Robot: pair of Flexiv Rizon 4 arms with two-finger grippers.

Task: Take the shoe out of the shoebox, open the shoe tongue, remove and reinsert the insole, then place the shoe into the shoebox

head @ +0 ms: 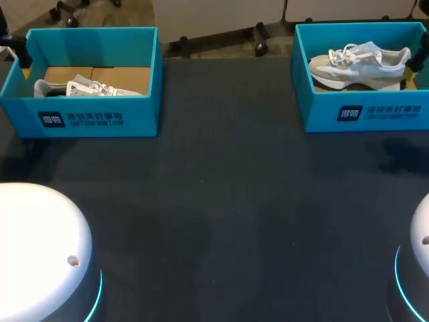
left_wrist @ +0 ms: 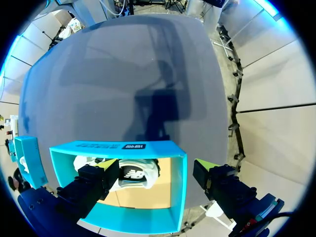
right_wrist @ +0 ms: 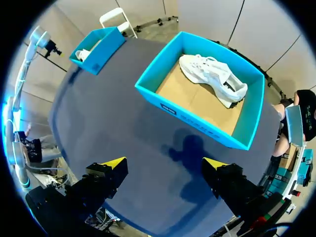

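Two open blue shoeboxes stand at the far side of the dark table. The left shoebox (head: 87,117) holds a white shoe (head: 87,87) lying low inside. The right shoebox (head: 369,114) holds a pale grey-white sneaker (head: 358,64) on its side. My left gripper (left_wrist: 157,168) hangs open over the left shoebox (left_wrist: 133,217), one finger above the shoe (left_wrist: 133,175), the other outside the end wall. My right gripper (right_wrist: 165,163) is open, high over the table and short of the right shoebox (right_wrist: 197,121) and its sneaker (right_wrist: 212,76).
Dark table cloth (head: 221,201) stretches between the boxes and the near edge. The white bases of my arms (head: 40,248) (head: 419,255) fill the near corners. In the right wrist view the left shoebox (right_wrist: 96,49) shows far beyond the right one.
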